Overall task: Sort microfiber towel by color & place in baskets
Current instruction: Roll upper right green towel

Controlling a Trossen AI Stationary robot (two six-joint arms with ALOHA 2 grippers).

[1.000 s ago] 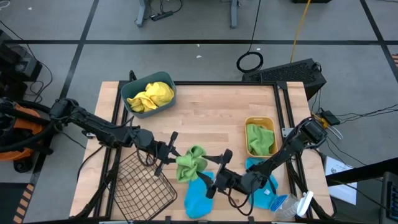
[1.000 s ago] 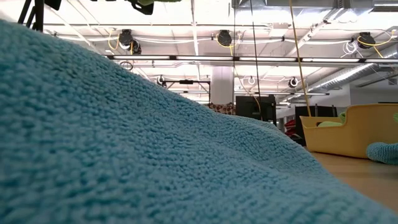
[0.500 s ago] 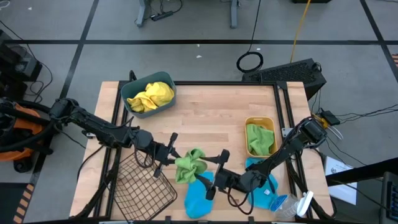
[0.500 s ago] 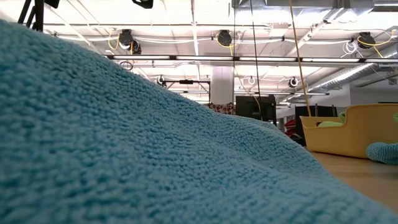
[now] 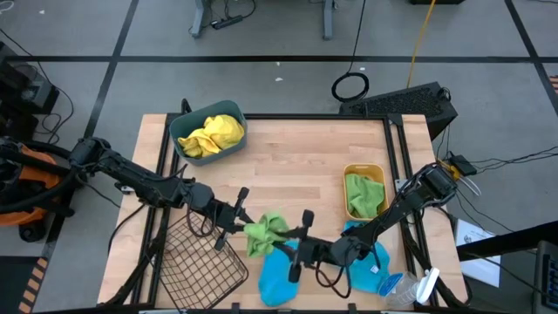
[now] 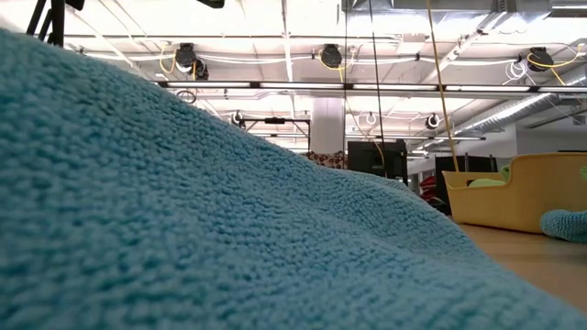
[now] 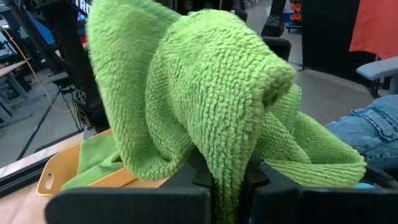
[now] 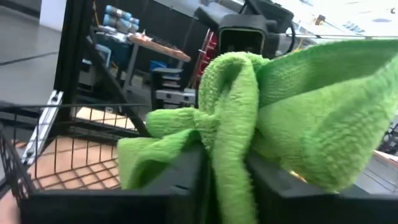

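A green microfiber towel (image 5: 264, 232) hangs bunched between my two grippers near the table's front middle. My left gripper (image 5: 237, 220) is shut on its left side and my right gripper (image 5: 293, 245) on its right side. Two blue towels (image 5: 277, 276) (image 5: 370, 259) lie flat on the table near the front edge. The teal bin (image 5: 185, 148) at the far left holds yellow towels (image 5: 212, 133). The orange tub (image 5: 364, 168) at the right holds a green towel (image 5: 364, 195). The wire basket (image 5: 195, 259) stands at the front left. My left gripper pinches a gathered fold (image 7: 227, 163) of the green towel between its two fingers, coming level from the table's left. The cloth bulges over and around the fingers. My right gripper pinches a bunched fold (image 8: 231, 163) of the same towel between its two fingers, coming level from the table's right. The towel spreads to both sides of the fingers.
A clear bottle (image 5: 410, 289) lies at the front right corner. In the low view a blue towel (image 6: 183, 202) fills most of the picture; the orange tub (image 6: 518, 194) shows beyond it at the right. Bare wood lies between the bin and the tub.
My right gripper has gone toward the table's left, up to the green towel. The towel's right part is now drawn together and the towel looks narrower than before. My left gripper has kept its hold.
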